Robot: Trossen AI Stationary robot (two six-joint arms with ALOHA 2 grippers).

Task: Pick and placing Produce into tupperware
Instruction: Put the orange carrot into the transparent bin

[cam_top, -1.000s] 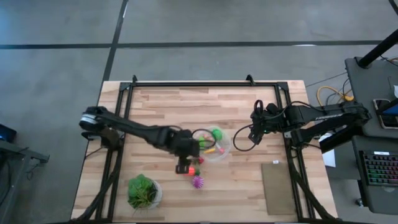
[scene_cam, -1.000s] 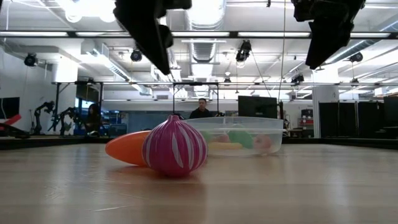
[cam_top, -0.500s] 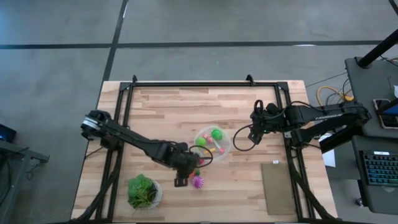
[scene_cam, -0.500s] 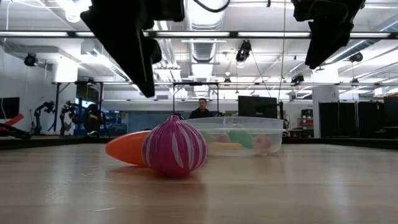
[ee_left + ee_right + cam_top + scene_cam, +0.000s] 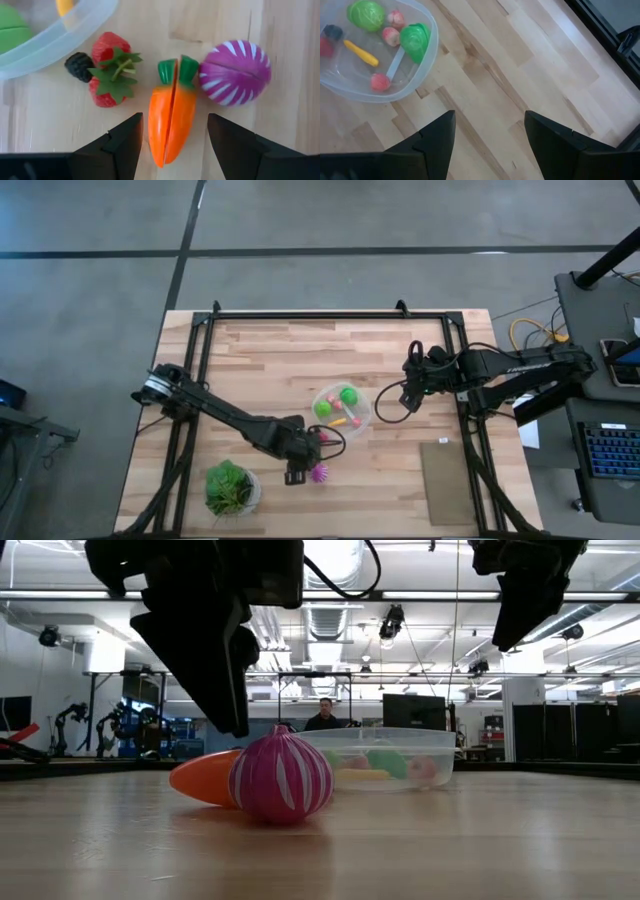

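The orange carrot [image 5: 171, 117] lies flat on the table, leafy end toward the striped purple ball [image 5: 235, 72] beside it. A strawberry [image 5: 109, 75] and a blackberry [image 5: 78, 66] lie against the clear tupperware [image 5: 342, 408]. The tupperware holds two green pieces [image 5: 366, 14], a yellow one [image 5: 362, 52] and small red ones. My left gripper [image 5: 173, 122] is open and hovers over the carrot, one finger on each side, tips still above it in the low view [image 5: 235, 720]. My right gripper [image 5: 412, 385] waits open, right of the tupperware.
A leafy plant in a white pot [image 5: 230, 488] stands near the table's near-left corner, close to my left arm. A flat grey-brown mat [image 5: 447, 482] lies at the near right. Bare wood stretches along the far half of the table.
My left gripper has moved from beside the tupperware toward the table's near edge and come down, ending over the carrot next to the purple ball. The produce and the tupperware have stayed where they were.
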